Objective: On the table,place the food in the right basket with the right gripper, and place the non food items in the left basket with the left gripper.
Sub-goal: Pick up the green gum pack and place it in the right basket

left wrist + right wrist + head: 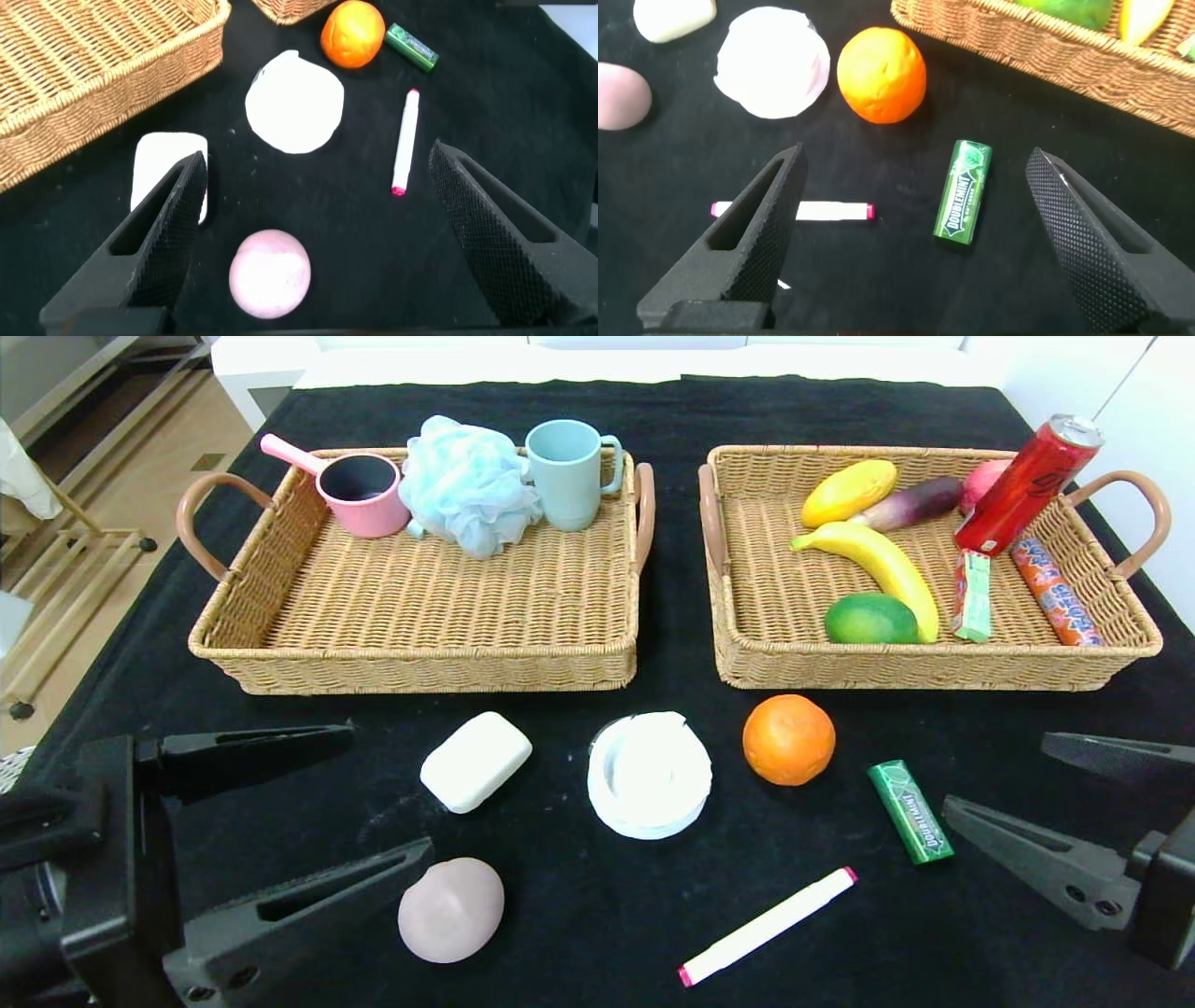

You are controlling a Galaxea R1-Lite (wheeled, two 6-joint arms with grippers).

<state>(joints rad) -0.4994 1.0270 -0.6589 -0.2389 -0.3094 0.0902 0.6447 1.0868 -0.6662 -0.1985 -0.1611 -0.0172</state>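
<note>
On the black table [560,933] lie a white soap bar [475,761], a white disc [649,775], an orange [788,739], a green Doublemint gum pack [909,810], a pink egg-shaped lump [451,908] and a white marker with pink ends [767,925]. My left gripper [373,793] is open and empty at the near left; the lump [270,273] lies between its fingers in the left wrist view. My right gripper [994,779] is open and empty at the near right, with the gum pack [963,191] on the table beyond its fingertips. The left basket [420,607] and right basket [934,658] stand behind.
The left basket holds a pink pot [359,493], a blue bath puff [471,483] and a teal mug [567,473]. The right basket holds a banana [887,569], a green mango [870,619], a yellow fruit [848,492], a red can [1025,485] and snack packs.
</note>
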